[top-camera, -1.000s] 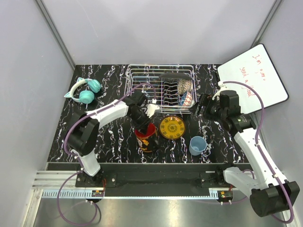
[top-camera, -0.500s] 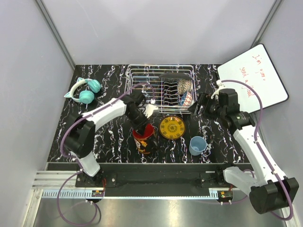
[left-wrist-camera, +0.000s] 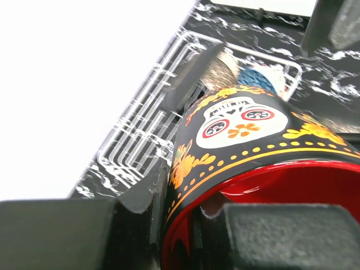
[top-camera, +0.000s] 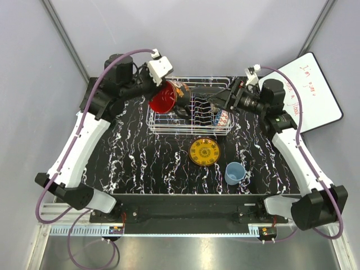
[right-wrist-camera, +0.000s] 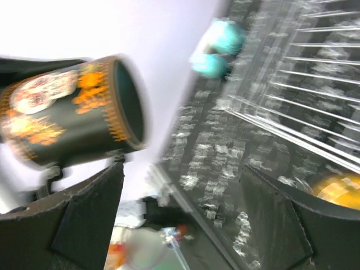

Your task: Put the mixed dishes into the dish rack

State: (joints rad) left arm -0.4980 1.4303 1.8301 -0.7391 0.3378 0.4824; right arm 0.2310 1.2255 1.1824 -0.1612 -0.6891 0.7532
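My left gripper (top-camera: 155, 93) is shut on the rim of the dark mug (top-camera: 171, 95), one finger inside its red interior. It holds the mug tilted in the air over the left part of the dish rack (top-camera: 153, 120). In the left wrist view the mug (left-wrist-camera: 242, 140) fills the frame above the rack (left-wrist-camera: 140, 135). My right gripper (top-camera: 217, 102) is open and empty over the rack's right part, where patterned bowls (top-camera: 220, 115) stand. The yellow plate (top-camera: 204, 152) and light-blue cup (top-camera: 234, 172) sit on the table in front. No red bowl shows.
The whiteboard (top-camera: 306, 93) lies at the right edge. The teal headphones (right-wrist-camera: 216, 53) show only in the right wrist view, far left of the rack. Grey walls close in on three sides. My left arm arches high over the table's left side.
My left arm has lifted the mug from the table in front of the rack up over the rack's left part. My right gripper has moved up and left over the rack's right side.
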